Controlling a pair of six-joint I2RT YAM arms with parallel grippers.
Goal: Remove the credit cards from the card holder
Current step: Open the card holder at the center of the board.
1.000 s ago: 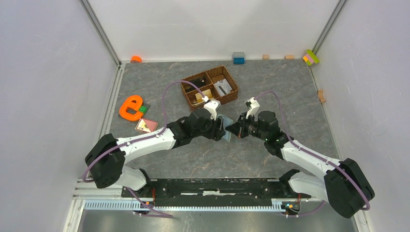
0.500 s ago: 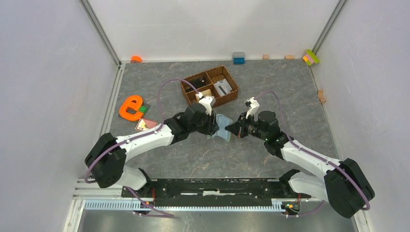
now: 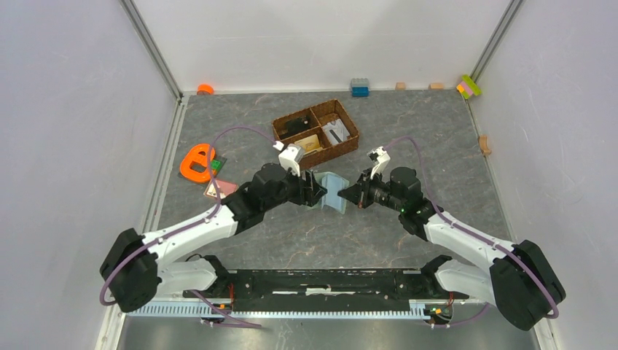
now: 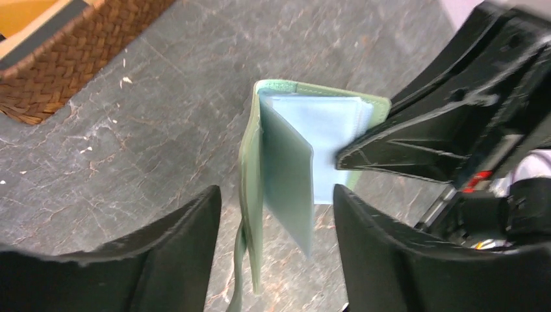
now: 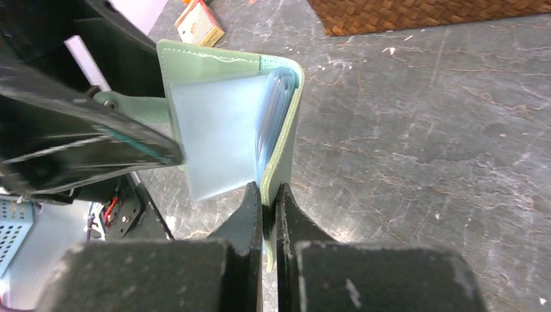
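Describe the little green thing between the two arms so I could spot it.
Find the brown wicker basket on the grey table. Just in front of it, between the left gripper and the right gripper pinching it, stands the card holder: a sage-green wallet open like a book, pale blue inside, unlike the bright blocks at the edges.

Open card holder [image 3: 334, 192] sits btw both grippers: L gripper [image 3: 315, 189] just beside its L side, R gripper [image 3: 354, 197] touching its R edge. Just beyond L gripper: wicker basket [image 3: 316, 129]. Small reddish block on counter [image 3: 408, 138], well L of L gripper.
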